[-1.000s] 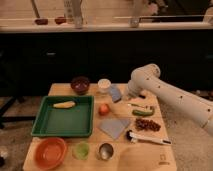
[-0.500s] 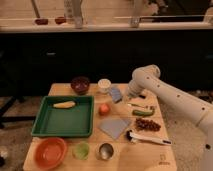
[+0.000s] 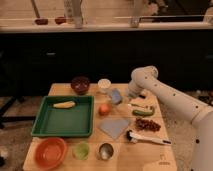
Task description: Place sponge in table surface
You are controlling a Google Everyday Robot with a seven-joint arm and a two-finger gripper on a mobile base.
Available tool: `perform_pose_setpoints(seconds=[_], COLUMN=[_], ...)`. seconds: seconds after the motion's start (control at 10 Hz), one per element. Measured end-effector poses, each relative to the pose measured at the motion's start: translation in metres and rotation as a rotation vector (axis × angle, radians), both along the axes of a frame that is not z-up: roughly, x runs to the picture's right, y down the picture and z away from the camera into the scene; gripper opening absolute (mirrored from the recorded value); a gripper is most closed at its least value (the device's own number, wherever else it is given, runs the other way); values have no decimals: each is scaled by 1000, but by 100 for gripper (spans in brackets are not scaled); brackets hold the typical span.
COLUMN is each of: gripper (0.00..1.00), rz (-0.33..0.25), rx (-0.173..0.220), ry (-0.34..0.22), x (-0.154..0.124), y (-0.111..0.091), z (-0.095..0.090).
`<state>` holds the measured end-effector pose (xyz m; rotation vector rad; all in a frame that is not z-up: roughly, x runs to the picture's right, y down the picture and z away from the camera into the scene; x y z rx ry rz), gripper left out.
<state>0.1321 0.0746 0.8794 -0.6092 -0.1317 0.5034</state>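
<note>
**Sponge near the table's far edge**

I see the sponge (image 3: 115, 95) toward the far side of the table (image 3: 150, 152), long axis running 11 to 5. The gripper (image 3: 131, 96) sits at its 3 o'clock; grip unclear. Bare wood shows at the near right corner.

Dark cabinet fronts (image 3: 60, 60) under a pale countertop (image 3: 100, 26).

Around the sponge (image 3: 115, 95): gripper (image 3: 131, 98) just right, white cup (image 3: 104, 85) behind-left, orange fruit (image 3: 104, 109) and cloth (image 3: 115, 127) in front. Bare table (image 3: 60, 89) lies far left, behind the tray (image 3: 62, 120).
</note>
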Motion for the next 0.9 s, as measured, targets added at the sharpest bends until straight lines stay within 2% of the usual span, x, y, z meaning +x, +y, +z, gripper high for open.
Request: perform_pose_setpoints(seconds=[0.4,0.9], gripper=[2,2], rz=[-9,-11], rx=[-55,-56], ry=[12,12], x=[5,5], y=[11,11], z=[8,8])
